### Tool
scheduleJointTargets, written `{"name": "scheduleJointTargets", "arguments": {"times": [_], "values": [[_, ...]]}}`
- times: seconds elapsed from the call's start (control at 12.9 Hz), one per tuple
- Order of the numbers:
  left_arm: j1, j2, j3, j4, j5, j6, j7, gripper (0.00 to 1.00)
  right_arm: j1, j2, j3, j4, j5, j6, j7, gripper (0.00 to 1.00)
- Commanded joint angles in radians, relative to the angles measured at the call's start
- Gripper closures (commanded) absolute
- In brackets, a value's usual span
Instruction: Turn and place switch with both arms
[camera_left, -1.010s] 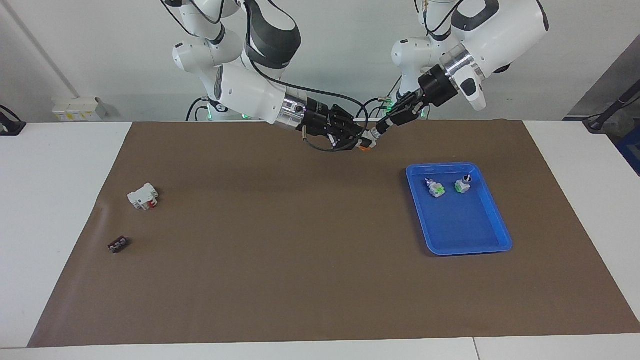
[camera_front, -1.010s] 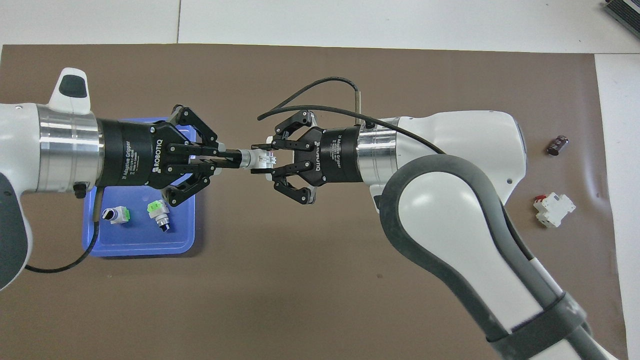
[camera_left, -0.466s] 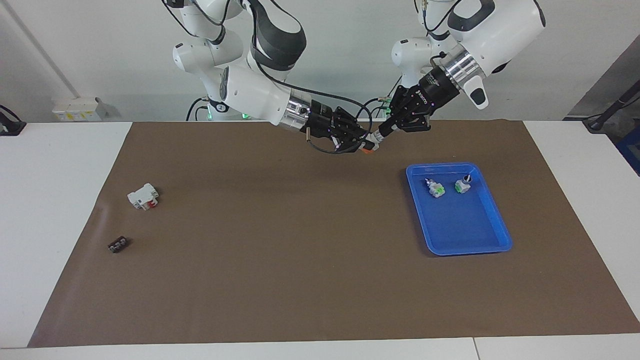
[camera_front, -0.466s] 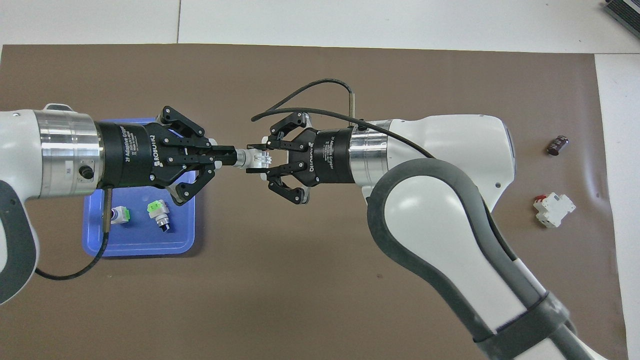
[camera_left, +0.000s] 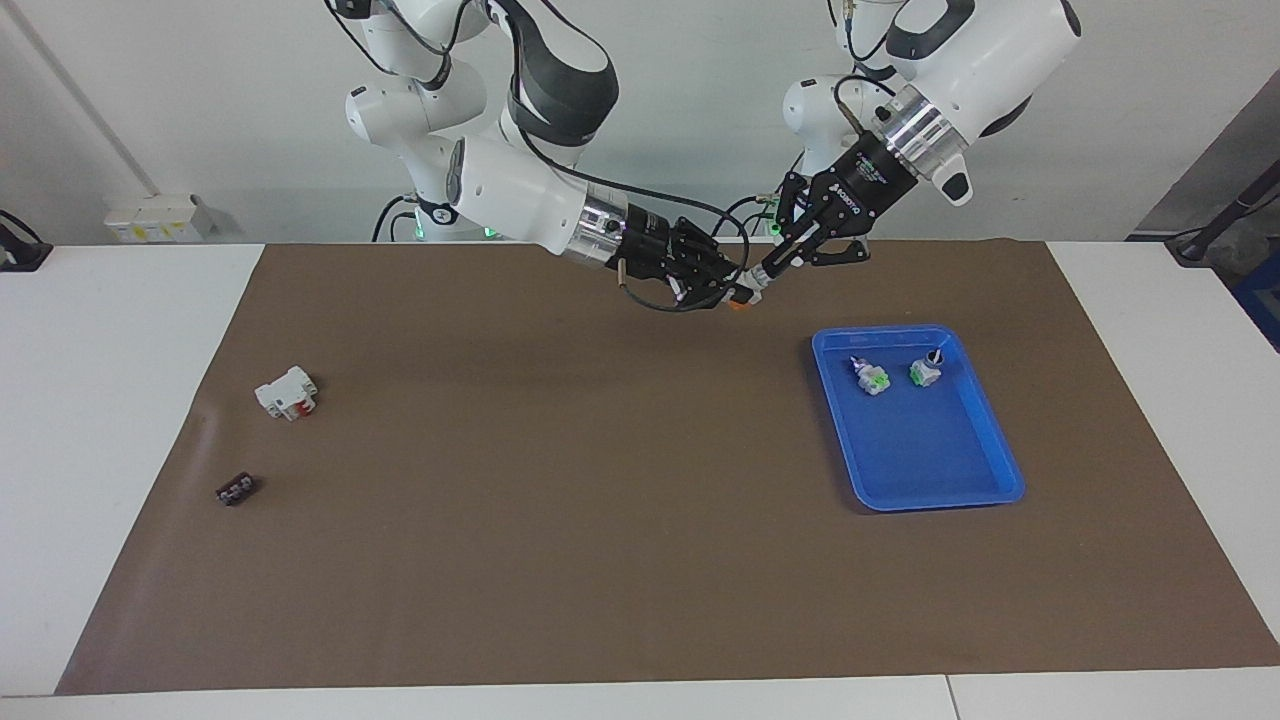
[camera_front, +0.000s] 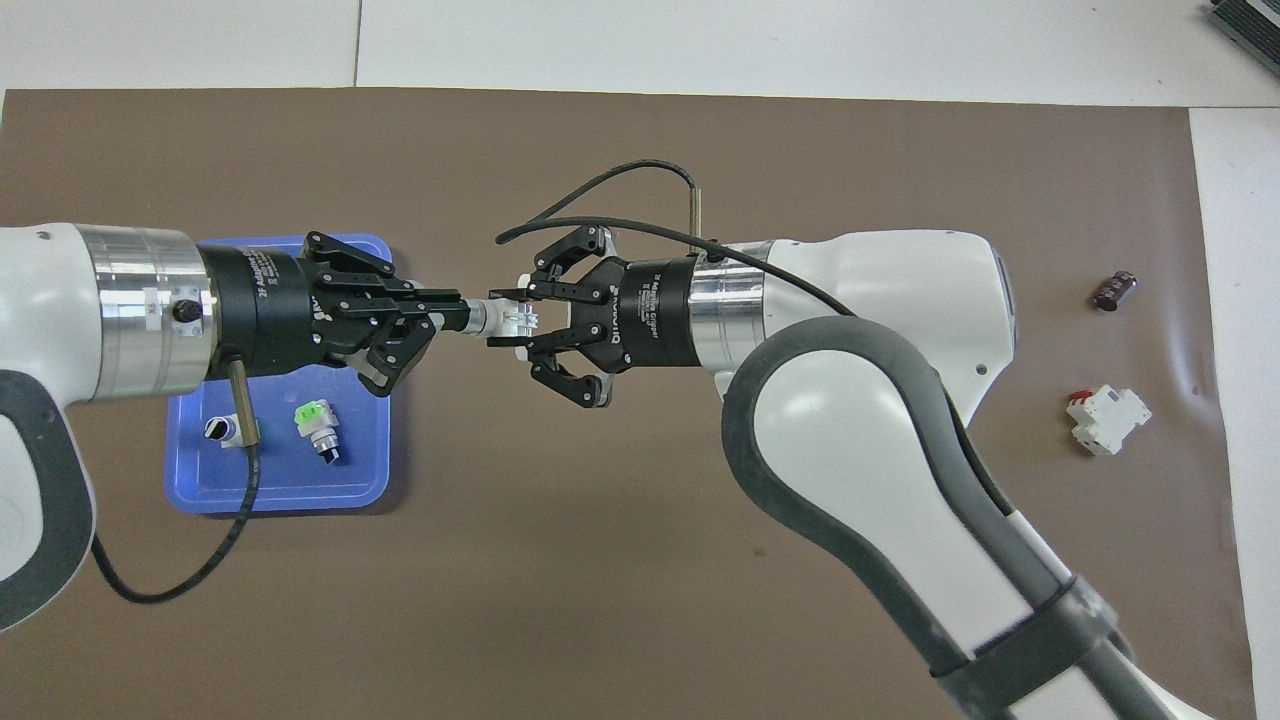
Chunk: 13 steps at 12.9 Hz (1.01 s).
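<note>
Midair, white plastic switch (camera_front: 508, 321) betw. L pincer (camera_front: 462, 316) & R pincer (camera_front: 505, 320).

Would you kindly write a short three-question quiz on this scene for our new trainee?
1. True or false: the switch lies in the blue tray.
2. Which gripper pinches the switch's black knob end: A) left gripper, B) right gripper?
3. How many green-and-white switches lie in the tray?

Key:
1. False; both grippers hold it up over the brown mat.
2. A.
3. Two.
</note>
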Motion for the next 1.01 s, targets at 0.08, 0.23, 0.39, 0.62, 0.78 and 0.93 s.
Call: {"name": "scheduleJointTargets", "arguments": {"times": [0.08,0.23,0.39,0.62,0.78,0.93], "values": [[0.033,0.010,0.029,-0.038,0.118,0.089,-0.111,1.00,-0.026,-0.068,-0.006,-0.029,0.025,-0.050,0.001,1.00],[0.025,0.010,0.028,-0.035,0.152,0.090,-0.113,1.00,-0.026,-0.068,-0.006,-0.029,0.025,-0.050,0.001,1.00],[0.021,0.013,0.028,-0.032,0.156,0.101,-0.102,1.00,-0.026,-0.068,-0.006,-0.030,0.025,-0.050,0.003,1.00],[0.005,0.013,0.022,-0.031,0.215,0.110,-0.099,1.00,-0.027,-0.072,-0.008,-0.030,0.019,-0.051,0.029,0.57],[0.002,0.015,0.022,-0.031,0.222,0.115,-0.076,1.00,-0.024,-0.081,-0.009,-0.033,0.002,-0.051,0.020,0.00],[0.001,0.015,0.022,-0.032,0.270,0.110,-0.053,1.00,-0.035,-0.088,-0.014,-0.036,-0.072,-0.054,0.000,0.00]]}}
